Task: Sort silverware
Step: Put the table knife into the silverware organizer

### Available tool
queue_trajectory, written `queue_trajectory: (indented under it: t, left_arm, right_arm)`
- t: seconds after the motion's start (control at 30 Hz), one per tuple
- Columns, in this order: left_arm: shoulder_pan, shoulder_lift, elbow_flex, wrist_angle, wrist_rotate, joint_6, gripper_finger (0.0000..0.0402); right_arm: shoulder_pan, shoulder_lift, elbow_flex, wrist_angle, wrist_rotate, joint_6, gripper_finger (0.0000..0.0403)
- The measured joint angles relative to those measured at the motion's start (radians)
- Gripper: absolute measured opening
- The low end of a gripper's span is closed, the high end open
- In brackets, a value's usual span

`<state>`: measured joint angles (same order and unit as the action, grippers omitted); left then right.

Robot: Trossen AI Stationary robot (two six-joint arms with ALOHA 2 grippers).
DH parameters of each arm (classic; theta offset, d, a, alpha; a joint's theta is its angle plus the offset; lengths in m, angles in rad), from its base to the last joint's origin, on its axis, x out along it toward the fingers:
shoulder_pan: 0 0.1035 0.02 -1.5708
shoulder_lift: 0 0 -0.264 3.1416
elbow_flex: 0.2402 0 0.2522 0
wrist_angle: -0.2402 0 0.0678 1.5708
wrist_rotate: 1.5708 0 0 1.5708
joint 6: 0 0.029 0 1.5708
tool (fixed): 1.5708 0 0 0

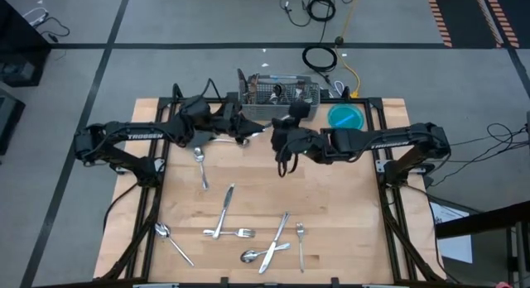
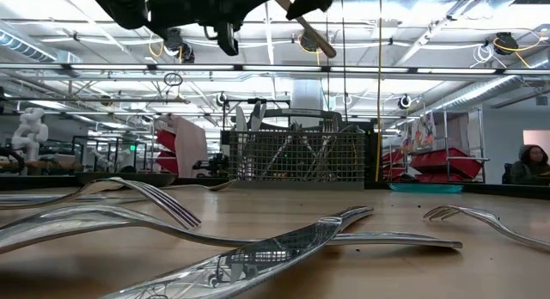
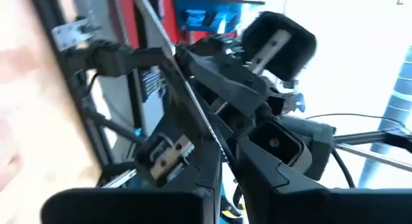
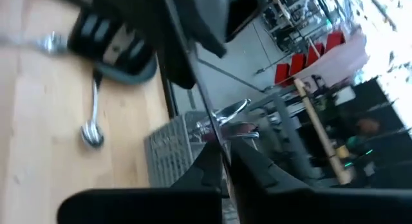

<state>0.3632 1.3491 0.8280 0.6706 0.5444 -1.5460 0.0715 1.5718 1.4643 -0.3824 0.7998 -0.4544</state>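
Silverware (image 1: 224, 212): slim shiny forks, spoons and knives are lying flat, scattered across the lower centre of the wooden table (image 1: 348, 205), long axes mostly near-vertical in the high view, one fork horizontal. Both grippers are meeting at upper centre, beside the mesh caddy (image 1: 278, 92). Right gripper (image 1: 267, 132) is pinching a thin utensil. Left gripper (image 1: 245, 132): jaws nearly shut.

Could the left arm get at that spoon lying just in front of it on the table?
Probably yes: the spoon lies alone on bare wood just below the left gripper, nothing over it. That gripper seems busy meeting the right gripper.
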Motion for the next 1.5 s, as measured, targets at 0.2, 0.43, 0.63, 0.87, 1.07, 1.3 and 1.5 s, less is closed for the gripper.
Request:
queue_trajectory:
  t: [0.2, 0.43, 0.63, 0.87, 1.07, 1.3, 1.5]
  left_arm:
    - [0.047, 0.002, -0.003, 0.14, 0.001, -0.014, 0.0047]
    - [0.1, -0.008, -0.003, 0.166, 0.041, -0.013, 0.0048]
    - [0.165, -0.008, -0.003, 0.17, 0.077, 0.0, 0.0053]
    - [0.257, -0.012, -0.005, 0.194, 0.165, 0.076, 0.0101]
    - [0.333, -0.011, -0.005, 0.245, 0.206, 0.055, 0.0121]
    - [0.464, -0.078, -0.005, 0.52, 0.241, 0.041, 0.0123]
    - [0.536, -0.211, -0.005, 0.641, 0.24, 0.068, 0.0123]
  right_arm:
    - [-0.057, -0.019, 0.0, 0.099, -0.094, 0.13, 0.0002]
    - [-0.129, -0.014, 0.0, 0.177, -0.194, 0.22, 0.0002]
    - [-0.17, -0.013, 0.0, 0.193, -0.259, 0.263, 0.0002]
    - [-0.17, -0.03, 0.008, 0.24, -0.29, 0.324, 0.0003]
    - [-0.2, -0.011, 0.003, 0.336, -0.307, 0.322, 0.0003]
    - [-0.309, 0.107, 0.001, 0.568, -0.396, 0.405, 0.0002]
    - [-0.382, 0.274, 0.004, 0.844, -0.427, 0.504, 0.0001]
